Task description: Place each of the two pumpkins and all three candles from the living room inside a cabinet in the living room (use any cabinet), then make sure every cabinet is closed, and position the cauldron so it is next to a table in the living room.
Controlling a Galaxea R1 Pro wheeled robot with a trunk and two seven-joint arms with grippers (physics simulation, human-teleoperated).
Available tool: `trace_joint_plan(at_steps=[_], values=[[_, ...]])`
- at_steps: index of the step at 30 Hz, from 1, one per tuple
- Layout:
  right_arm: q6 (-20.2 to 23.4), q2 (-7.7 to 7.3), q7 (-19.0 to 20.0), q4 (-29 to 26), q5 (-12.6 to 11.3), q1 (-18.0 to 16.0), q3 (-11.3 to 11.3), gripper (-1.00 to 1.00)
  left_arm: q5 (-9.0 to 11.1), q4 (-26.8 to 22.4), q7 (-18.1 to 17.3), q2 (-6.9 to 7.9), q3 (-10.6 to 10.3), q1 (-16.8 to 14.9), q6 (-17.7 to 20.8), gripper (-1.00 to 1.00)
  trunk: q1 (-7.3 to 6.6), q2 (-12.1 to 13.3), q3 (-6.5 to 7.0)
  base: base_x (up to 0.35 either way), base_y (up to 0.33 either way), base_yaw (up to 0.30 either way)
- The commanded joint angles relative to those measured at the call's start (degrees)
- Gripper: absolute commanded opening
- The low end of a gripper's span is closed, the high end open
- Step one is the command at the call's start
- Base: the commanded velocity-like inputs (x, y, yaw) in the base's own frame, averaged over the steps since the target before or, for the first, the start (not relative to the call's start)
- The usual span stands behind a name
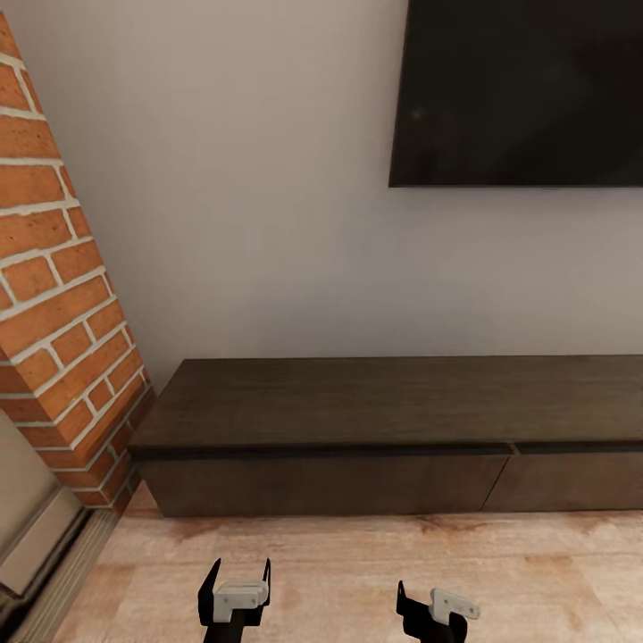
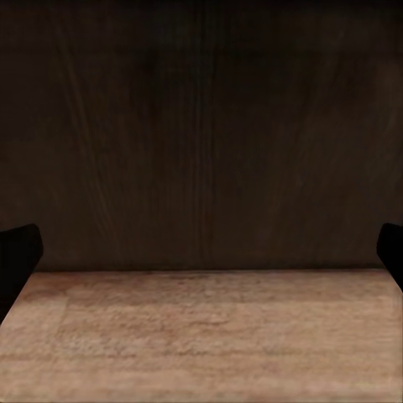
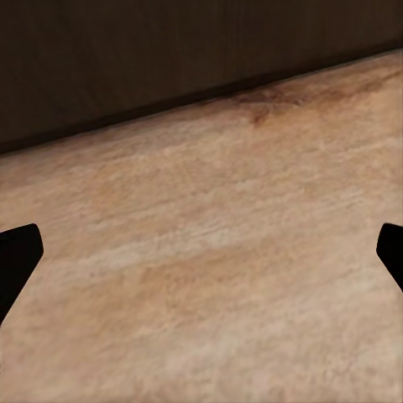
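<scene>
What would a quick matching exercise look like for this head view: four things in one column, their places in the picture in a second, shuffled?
Things:
1. TV
2. brick fireplace
3. cabinet
4. left end effector

Places:
A. along the left edge
B. low against the wall, across the middle
C. upper right, on the wall
D. bottom, over the wood floor

Pairs: 1-C, 2-A, 3-B, 4-D

Light wood plank floor [image 1: 357, 572], dark brown cabinet [image 1: 393, 420] standing on it
</scene>
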Motion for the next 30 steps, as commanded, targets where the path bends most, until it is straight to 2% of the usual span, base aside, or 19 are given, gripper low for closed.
trace_joint_plan(at_steps=[1, 10, 23, 30], values=[[-0.3, -0.05, -0.4, 0.0, -0.5, 0.0, 0.5, 1.0, 0.1, 0.0, 0.4, 0.03, -0.2, 0.0, -0.1, 1.0, -0.01, 0.0, -0.05, 0.0, 0.0, 0.0], [-0.3, -0.2, -0.2, 0.1, -0.6, 0.0, 0.4, 1.0, 0.4, 0.0, 0.4, 0.0, -0.1, 0.0, 0.1, 1.0, -0.01, 0.0, -0.05, 0.0, 0.0, 0.0], [-0.3, -0.39, -0.1, 0.1, -0.6, 0.0, 0.3, 1.0, 0.9, -0.3, 0.4, -0.01, 0.2, 0.0, 2.8, 1.0, -0.35, 0.2, 2.83, 0.0, 0.0, 0.0], [-0.2, -0.57, -0.1, 0.5, -0.6, 0.1, 0.3, 1.0, 1.2, -0.5, 0.5, -0.05, 0.4, 0.1, 9.6, 1.0, -0.53, 0.2, 4.38, 0.0, 0.0, 0.0]])
